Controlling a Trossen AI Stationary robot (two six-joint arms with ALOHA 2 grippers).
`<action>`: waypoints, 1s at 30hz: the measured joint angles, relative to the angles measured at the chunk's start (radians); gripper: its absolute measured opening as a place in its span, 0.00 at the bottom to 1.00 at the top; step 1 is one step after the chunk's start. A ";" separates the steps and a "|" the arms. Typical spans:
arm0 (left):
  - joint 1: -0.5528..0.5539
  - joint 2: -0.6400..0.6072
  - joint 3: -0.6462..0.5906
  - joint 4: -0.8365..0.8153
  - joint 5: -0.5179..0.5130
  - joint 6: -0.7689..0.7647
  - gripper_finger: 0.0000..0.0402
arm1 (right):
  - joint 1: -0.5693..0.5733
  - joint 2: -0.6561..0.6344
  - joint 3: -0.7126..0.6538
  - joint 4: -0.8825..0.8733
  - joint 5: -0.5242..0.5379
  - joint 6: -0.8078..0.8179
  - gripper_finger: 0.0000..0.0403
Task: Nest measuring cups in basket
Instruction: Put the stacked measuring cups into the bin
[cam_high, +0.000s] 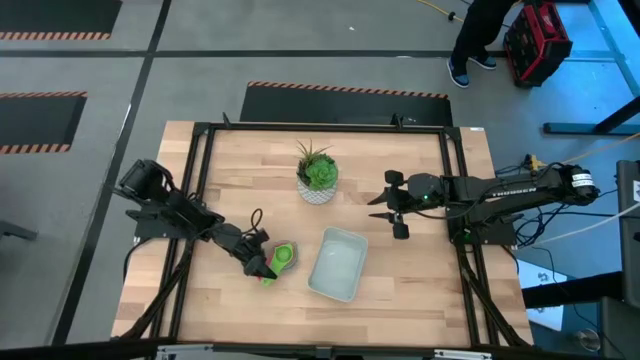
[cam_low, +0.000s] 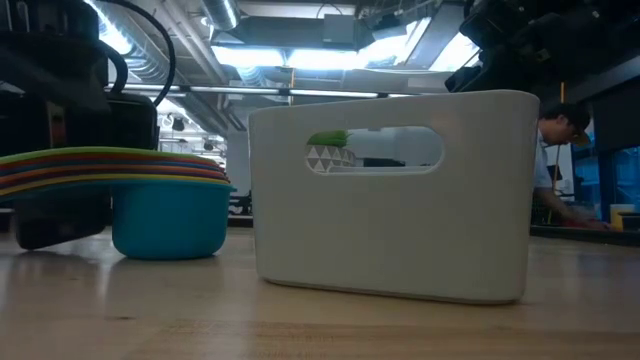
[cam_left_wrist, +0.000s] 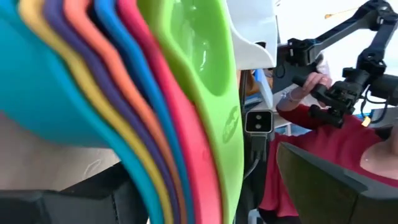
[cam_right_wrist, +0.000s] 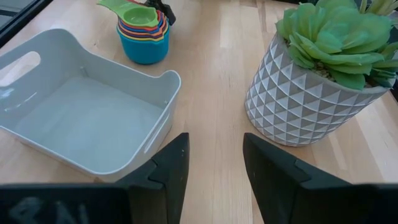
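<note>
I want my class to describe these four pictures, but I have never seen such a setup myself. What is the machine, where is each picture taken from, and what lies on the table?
It is a robot with two dark arms at a wooden table, each ending in a two-finger gripper. One picture looks straight down, one looks level across the table top, and two come from cameras on the wrists. On the table stand a pale basket, which is empty, a potted plant and a nested stack of coloured measuring cups, beside the basket, not in it. The left gripper is at the cups' handles. The right gripper hangs open above the table between basket and plant, holding nothing.
</note>
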 joint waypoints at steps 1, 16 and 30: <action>0.000 0.007 0.000 0.011 0.000 0.000 0.76 | 0.000 0.000 0.000 0.000 0.000 0.000 0.39; 0.000 0.020 0.014 0.016 -0.005 -0.001 0.76 | 0.000 0.000 0.000 0.000 0.000 0.000 0.39; -0.001 0.021 0.018 0.017 -0.026 -0.001 0.76 | 0.000 0.000 0.000 0.000 0.000 0.000 0.39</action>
